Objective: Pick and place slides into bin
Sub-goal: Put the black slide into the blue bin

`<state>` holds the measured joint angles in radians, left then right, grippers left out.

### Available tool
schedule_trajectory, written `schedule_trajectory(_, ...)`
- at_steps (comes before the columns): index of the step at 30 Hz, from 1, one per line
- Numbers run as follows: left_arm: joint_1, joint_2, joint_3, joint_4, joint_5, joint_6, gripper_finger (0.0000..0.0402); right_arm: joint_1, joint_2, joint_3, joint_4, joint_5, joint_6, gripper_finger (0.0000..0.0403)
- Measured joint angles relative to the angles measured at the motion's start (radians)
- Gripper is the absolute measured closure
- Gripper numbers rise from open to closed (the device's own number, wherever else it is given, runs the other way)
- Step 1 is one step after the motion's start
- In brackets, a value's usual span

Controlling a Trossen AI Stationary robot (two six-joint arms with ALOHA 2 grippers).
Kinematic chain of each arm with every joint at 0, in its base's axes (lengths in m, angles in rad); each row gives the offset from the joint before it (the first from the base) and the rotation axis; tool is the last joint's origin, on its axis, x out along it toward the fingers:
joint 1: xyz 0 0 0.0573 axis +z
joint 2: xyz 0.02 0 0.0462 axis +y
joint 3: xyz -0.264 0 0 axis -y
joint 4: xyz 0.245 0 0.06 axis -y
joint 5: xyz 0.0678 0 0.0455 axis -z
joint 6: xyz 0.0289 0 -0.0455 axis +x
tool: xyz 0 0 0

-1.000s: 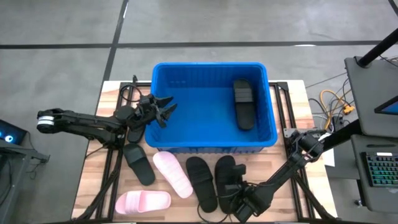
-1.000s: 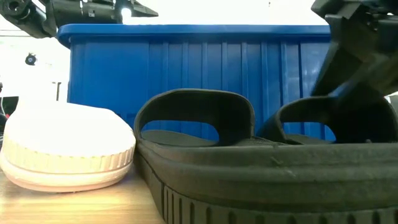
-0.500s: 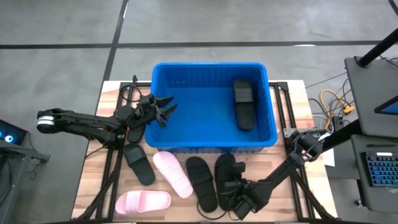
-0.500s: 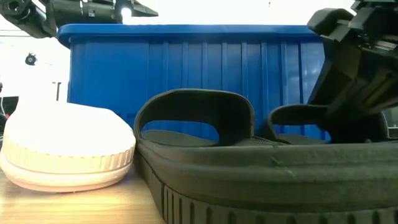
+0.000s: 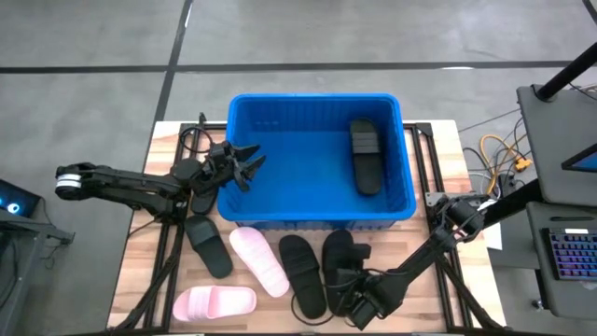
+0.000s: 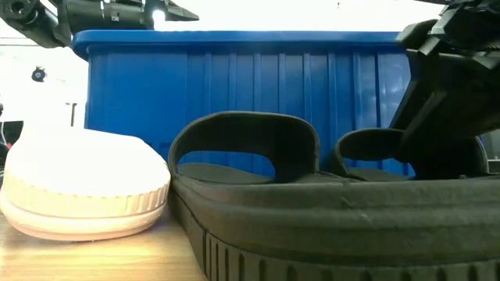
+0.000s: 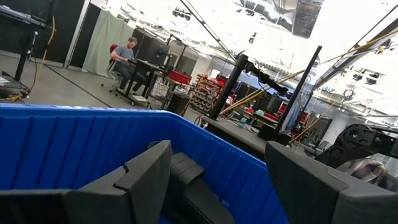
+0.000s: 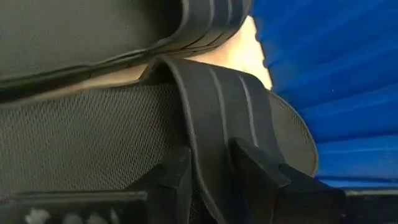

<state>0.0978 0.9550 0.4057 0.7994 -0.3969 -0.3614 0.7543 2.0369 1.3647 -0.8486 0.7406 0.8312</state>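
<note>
The blue bin [image 5: 317, 220] stands mid-table with one black slide [image 5: 365, 155] lying inside on its right. In front of it several slides lie flat on their soles: two black [image 5: 301, 273] [image 5: 340, 259], two pink [image 5: 260, 261] [image 5: 215, 301] and another black [image 5: 207, 245]. My right gripper [image 5: 353, 285] slants down onto the rightmost black slide [image 8: 93, 130], shut on its strap. My left gripper [image 5: 244, 166] hovers open over the bin's left rim, holding nothing. My right gripper has the black slide's strap [image 8: 214, 130] between its two fingers [image 8: 177, 174], near where the strap meets the sole. The fingers slant down from the table's near right. The slide lies flat on the table.
A further black slide [image 5: 200, 198] lies under my left arm beside the bin. Cables [image 5: 499, 154] and a keyboard [image 5: 571, 254] sit off the table's right. The pink slide [image 6: 86, 183] and the near black slide [image 6: 312, 211] fill the front of the low view.
My right gripper has rolled at the wrist over the rightmost black slide's strap and settled slightly closer onto it. The slide has shifted slightly toward the bin.
</note>
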Motion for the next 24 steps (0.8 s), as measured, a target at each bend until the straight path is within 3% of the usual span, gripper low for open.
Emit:
schedule_trajectory(7,0.000,0.000,0.000,0.000,0.000,0.000,0.0155,-0.001,0.000,0.000,0.000,0.042,0.114,0.0337)
schedule_trajectory(15,0.000,0.000,0.000,-0.002,0.000,0.000,0.0155,-0.001,0.000,0.000,0.000,0.048,0.118,0.0371)
schedule_trajectory(24,-0.001,0.000,0.000,-0.002,0.000,0.000,0.0155,-0.003,0.000,0.022,-0.012,0.045,0.108,0.0381)
